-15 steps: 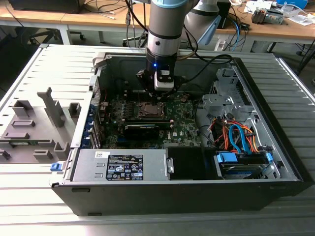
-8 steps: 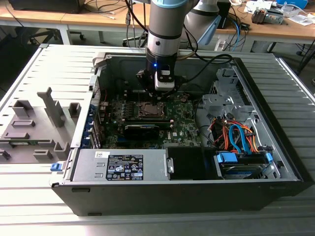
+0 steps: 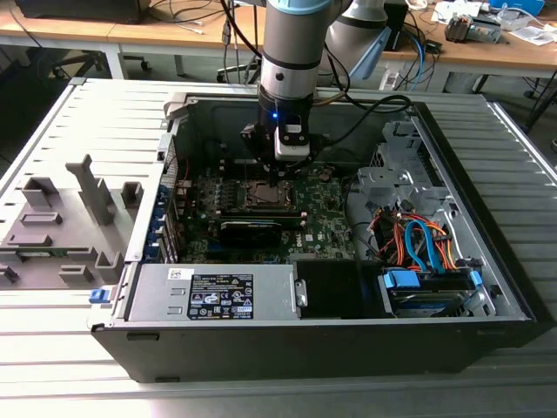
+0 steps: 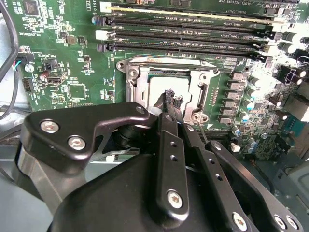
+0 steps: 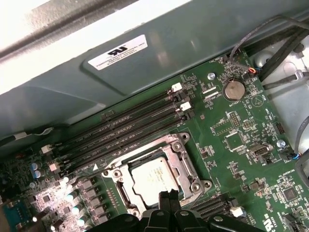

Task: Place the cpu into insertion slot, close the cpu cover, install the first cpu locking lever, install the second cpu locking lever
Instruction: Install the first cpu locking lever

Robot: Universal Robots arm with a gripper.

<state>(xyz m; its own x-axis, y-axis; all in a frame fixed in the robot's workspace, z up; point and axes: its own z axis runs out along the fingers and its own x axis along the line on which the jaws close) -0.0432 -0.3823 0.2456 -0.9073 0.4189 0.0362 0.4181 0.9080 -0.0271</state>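
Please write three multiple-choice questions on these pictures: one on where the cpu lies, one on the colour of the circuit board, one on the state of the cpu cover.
1. Where is the cpu?
A. on the table
B. in the insertion slot
C. on the power supply

2. What colour is the circuit board?
A. green
B. red
C. white

3. How is the cpu cover?
A. standing upright
B. taken off
C. lying flat over the cpu

Answers:
1 B: the chip sits inside the socket's rim, close under the gripper.
2 A: the board is green in both wrist views.
3 C: the silvery frame lies flat around the chip's top.
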